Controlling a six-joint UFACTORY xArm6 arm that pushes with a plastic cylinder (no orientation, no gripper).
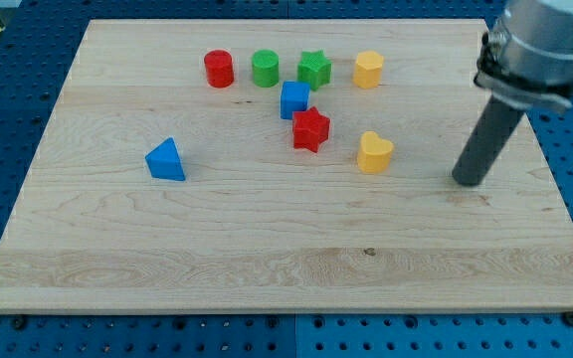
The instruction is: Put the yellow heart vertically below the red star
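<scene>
On the wooden tabletop [267, 249] | my tip [469, 181], a bare rod with no claw, holding nothing, right of yellow heart [374, 152] | heart right of red star [310, 130] | approach step; next likely: push heart left and downward

Wooden board [267, 249] lies on a blue pegboard surface [8, 89]. Along the view's top, in a row from left to right: red cylinder [219, 69], green cylinder [265, 69], green star [314, 69], yellow hexagonal block [368, 70]. Blue cube [294, 99] sits just below the gap between green cylinder and green star; blue triangular block [166, 160] sits alone, well apart toward the view's left.
</scene>
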